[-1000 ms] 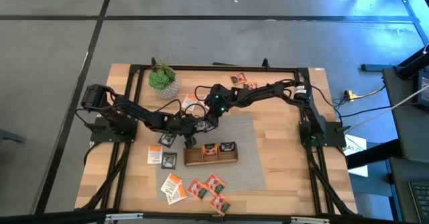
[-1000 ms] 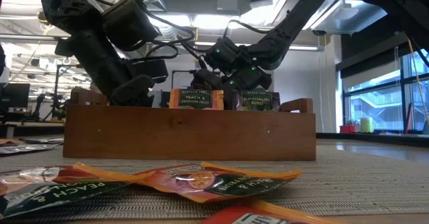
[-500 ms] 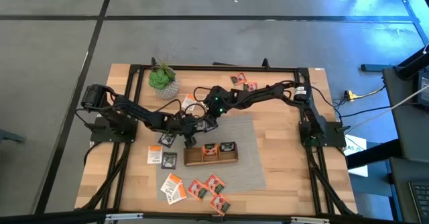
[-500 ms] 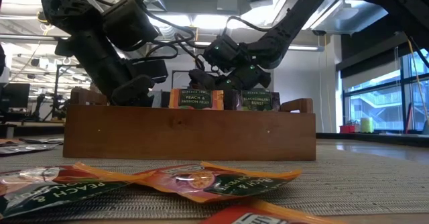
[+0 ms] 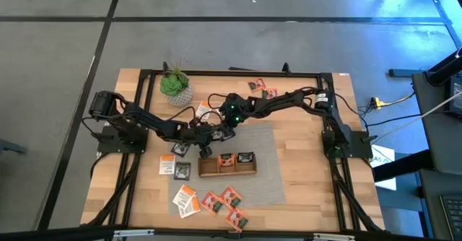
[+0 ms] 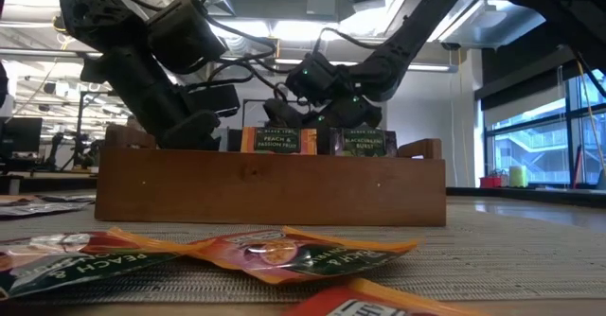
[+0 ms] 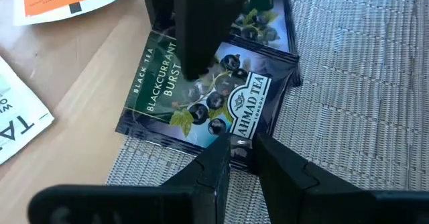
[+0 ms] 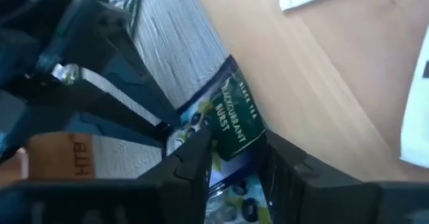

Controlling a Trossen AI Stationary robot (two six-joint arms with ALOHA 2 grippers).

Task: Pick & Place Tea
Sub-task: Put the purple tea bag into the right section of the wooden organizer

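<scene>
Blackcurrant sachet [image 7: 208, 96] between left claw [image 7: 241, 150] tips

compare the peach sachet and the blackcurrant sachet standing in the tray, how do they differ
The peach sachet has an orange face; the blackcurrant sachet has a dark one. From above, the peach sachet fills the middle compartment of the tray, while the blackcurrant sachet sits in the end compartment nearer the right arm. Both stand upright, the same size and square shape, labels facing the low camera.
</scene>
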